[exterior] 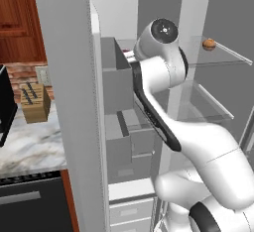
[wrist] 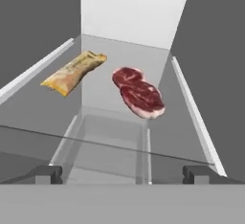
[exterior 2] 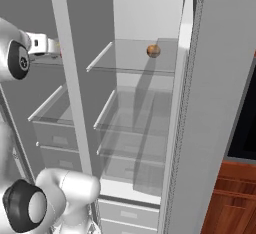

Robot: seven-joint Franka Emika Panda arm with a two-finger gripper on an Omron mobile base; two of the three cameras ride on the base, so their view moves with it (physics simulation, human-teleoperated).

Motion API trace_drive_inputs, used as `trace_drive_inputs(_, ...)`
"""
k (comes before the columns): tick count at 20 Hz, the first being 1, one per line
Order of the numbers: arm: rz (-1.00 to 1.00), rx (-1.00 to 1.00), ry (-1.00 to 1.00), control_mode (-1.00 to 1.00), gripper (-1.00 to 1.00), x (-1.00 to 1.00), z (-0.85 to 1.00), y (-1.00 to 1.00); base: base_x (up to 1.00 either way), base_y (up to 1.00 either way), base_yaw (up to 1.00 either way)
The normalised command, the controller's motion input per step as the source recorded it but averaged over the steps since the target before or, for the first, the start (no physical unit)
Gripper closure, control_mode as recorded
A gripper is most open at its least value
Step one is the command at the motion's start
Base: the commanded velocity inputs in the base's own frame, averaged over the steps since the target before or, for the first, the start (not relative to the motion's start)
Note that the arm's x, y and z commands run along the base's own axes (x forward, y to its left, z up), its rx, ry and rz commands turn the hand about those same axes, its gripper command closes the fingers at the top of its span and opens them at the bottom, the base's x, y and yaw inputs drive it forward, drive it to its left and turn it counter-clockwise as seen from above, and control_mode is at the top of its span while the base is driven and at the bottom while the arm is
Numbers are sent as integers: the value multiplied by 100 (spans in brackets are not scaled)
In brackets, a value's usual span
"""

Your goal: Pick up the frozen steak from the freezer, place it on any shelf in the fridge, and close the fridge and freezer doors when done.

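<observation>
Freezer (wrist: 129,22) glass pane holds 1 frozen steak (wrist: 139,93) and 1 yellow packet (wrist: 74,72); gripper (wrist: 122,174) spread, holding nothing.

Even flat rendered light, soft shadows, slightly blurry

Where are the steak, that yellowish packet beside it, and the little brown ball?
steak (wrist: 139,93), hand view, middle of the red slab.
yellowish packet (wrist: 74,72), hand view, middle of the wrapper.
little brown ball (exterior 2: 153,51), right base view, centre of the ball.
</observation>
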Motion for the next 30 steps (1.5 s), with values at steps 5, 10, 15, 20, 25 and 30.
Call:
trace_drive_inputs(5, 0, 0, 7, -100, -100, 88, 4, 5, 0, 0, 0)
trace_drive_inputs(10, 0, 0, 13, -100, -100, 68, -2, -4, 0, 0, 0)
trace_drive_inputs(15, 0, 0, 8, -100, -100, 49, -12, -13, 0, 0, 0)
trace_drive_inputs(20, 0, 0, 1, -100, -100, 43, -22, -3, 0, 0, 0)
trace_drive_inputs(25, 0, 0, 1, -100, -100, 48, -29, 0, 0, 0, 0)
trace_drive_inputs(30, 0, 0, 8, -100, -100, 42, -57, 0, 0, 0, 0)
